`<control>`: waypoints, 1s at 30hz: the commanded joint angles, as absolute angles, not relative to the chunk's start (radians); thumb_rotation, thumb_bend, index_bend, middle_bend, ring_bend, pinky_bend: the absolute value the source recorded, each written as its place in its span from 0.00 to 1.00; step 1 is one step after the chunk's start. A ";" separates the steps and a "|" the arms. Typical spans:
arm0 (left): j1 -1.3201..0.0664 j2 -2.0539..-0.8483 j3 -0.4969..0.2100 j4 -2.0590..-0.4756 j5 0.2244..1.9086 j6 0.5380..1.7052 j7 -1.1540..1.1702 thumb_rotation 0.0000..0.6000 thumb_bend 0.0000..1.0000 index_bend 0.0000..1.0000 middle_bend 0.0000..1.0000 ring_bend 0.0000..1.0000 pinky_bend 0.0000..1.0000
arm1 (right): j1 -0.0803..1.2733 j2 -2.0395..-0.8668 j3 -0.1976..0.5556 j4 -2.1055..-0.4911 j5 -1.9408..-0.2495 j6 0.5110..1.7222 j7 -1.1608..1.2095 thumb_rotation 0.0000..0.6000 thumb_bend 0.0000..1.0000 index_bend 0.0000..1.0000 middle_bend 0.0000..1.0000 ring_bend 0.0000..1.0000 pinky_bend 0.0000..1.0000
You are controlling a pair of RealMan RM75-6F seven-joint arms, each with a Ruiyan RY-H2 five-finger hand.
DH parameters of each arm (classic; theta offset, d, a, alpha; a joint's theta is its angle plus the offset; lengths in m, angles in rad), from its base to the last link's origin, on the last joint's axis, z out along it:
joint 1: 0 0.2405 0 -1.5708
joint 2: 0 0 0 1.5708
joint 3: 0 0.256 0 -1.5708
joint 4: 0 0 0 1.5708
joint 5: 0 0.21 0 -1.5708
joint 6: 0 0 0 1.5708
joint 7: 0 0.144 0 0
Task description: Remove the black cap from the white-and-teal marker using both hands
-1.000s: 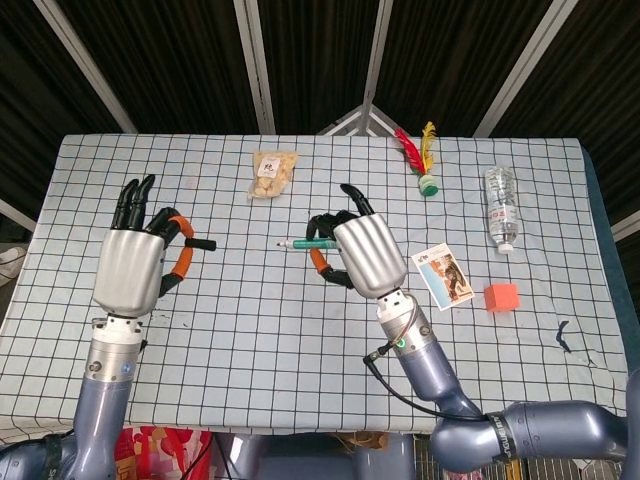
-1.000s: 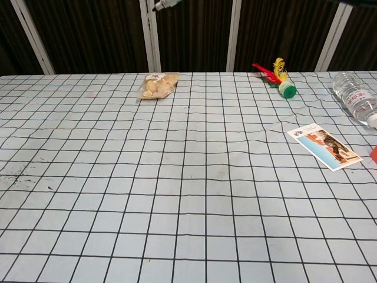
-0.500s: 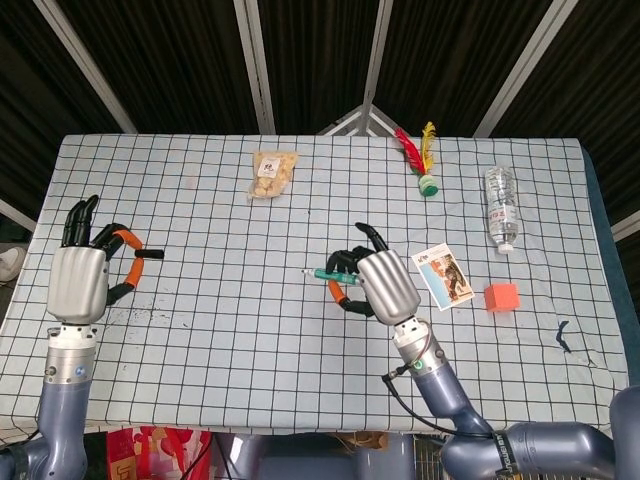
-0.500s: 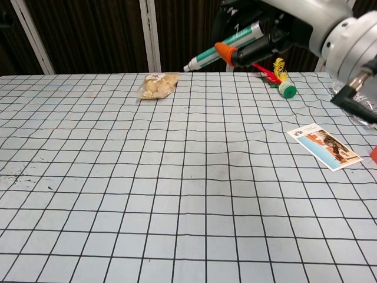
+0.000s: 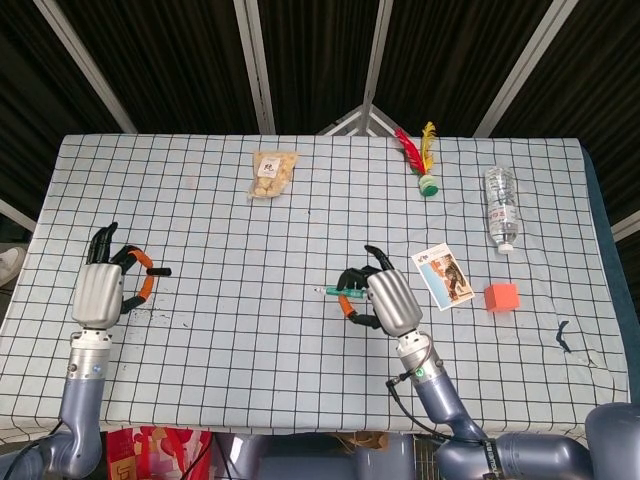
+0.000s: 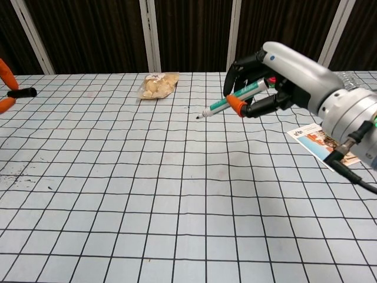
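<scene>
The white-and-teal marker (image 6: pixel 232 99) (image 5: pixel 334 291) has no cap on it, and its bare tip points left. My right hand (image 6: pixel 283 73) (image 5: pixel 385 300) grips it above the middle of the table. The black cap (image 6: pixel 22 92) (image 5: pixel 160 271) is pinched in the orange-tipped fingers of my left hand (image 5: pixel 103 285) at the far left. In the chest view only the fingertips (image 6: pixel 6 73) of that hand show at the frame's left edge.
A bag of snacks (image 5: pixel 272 173) lies at the back of the checked table (image 5: pixel 250 330). A feather shuttlecock (image 5: pixel 421 160) and a water bottle (image 5: pixel 501 207) sit at the back right. A card (image 5: pixel 443 276) and an orange block (image 5: pixel 501 297) lie right of my right hand.
Both hands have come down toward the table. The left hand, holding the cap, moved left and lower; the right hand brought the uncapped marker down and toward the near side.
</scene>
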State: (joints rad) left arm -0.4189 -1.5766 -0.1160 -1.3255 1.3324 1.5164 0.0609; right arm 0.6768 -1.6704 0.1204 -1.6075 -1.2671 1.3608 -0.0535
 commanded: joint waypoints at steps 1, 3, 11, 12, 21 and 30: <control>-0.422 -1.656 -0.122 -1.217 1.331 1.462 -0.026 1.00 0.51 0.53 0.41 0.00 0.00 | 0.657 -1.712 0.105 -1.547 -1.278 1.336 -0.026 1.00 0.63 0.81 0.72 0.54 0.13; -0.431 -1.683 -0.127 -1.174 1.335 1.444 -0.041 1.00 0.51 0.53 0.41 0.00 0.00 | 0.651 -1.733 0.100 -1.511 -1.285 1.325 -0.019 1.00 0.63 0.81 0.72 0.54 0.13; -0.465 -1.753 -0.132 -1.085 1.343 1.373 -0.008 1.00 0.49 0.47 0.38 0.00 0.00 | 0.631 -1.786 0.111 -1.420 -1.306 1.305 0.031 1.00 0.64 0.81 0.72 0.54 0.13; -0.468 -1.760 -0.132 -1.077 1.341 1.361 -0.002 1.00 0.49 0.46 0.38 0.00 0.00 | 0.629 -1.789 0.114 -1.412 -1.309 1.301 0.036 1.00 0.64 0.81 0.72 0.54 0.13; -0.479 -1.788 -0.126 -1.043 1.310 1.270 0.075 1.00 0.46 0.28 0.26 0.00 0.00 | 0.616 -1.816 0.134 -1.368 -1.331 1.285 0.075 1.00 0.64 0.81 0.72 0.54 0.13; -0.470 -1.750 -0.132 -1.107 1.332 1.282 0.080 1.00 0.46 0.14 0.14 0.00 0.00 | 0.611 -1.851 0.163 -1.327 -1.333 1.261 0.114 1.00 0.64 0.81 0.72 0.54 0.13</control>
State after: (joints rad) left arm -0.4742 -1.7568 -0.1286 -1.0978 1.3267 1.2741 0.0849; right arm 0.6129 -1.8453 0.1598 -1.3325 -1.3343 1.2634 0.1085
